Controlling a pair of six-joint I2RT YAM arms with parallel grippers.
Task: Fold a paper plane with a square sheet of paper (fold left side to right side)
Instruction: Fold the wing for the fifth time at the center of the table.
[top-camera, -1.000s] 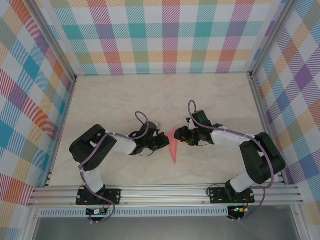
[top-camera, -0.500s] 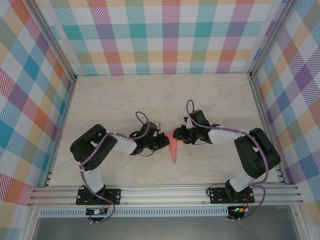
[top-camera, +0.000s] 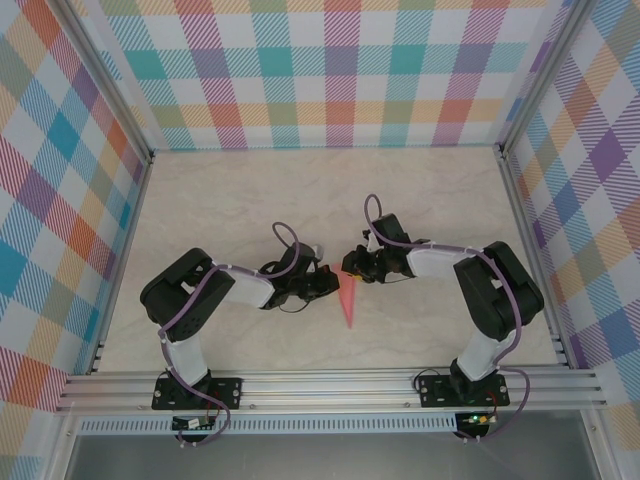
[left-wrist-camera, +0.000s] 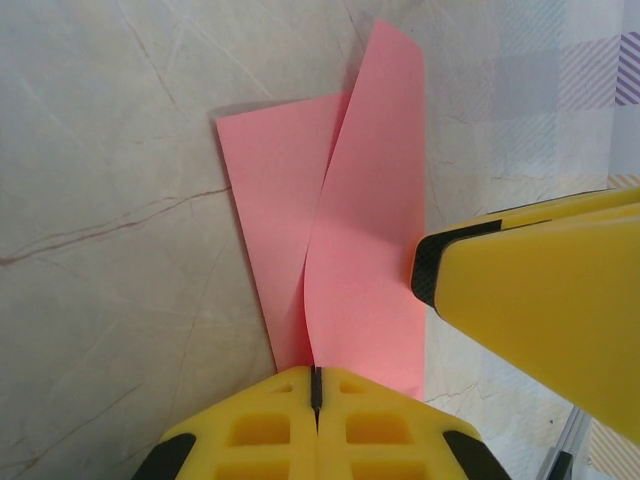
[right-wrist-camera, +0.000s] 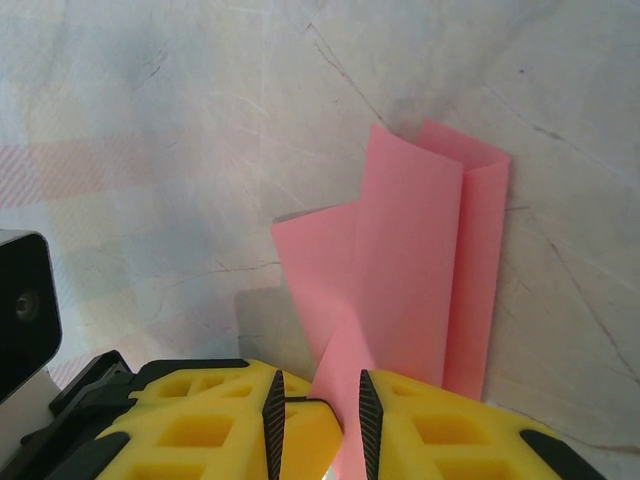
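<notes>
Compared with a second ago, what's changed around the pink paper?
The right gripper slid left toward the left gripper, its elbow swinging in, and its jaws narrowed around a raised flap of the pink paper. The left gripper stayed shut at the paper's edge; the paper kept its place.

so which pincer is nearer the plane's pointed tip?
Left. The left pincer is shut on the paper plane closer to its pointed tip; the right pincer sits further toward the wide end, a raised flap between its fingers.
</notes>
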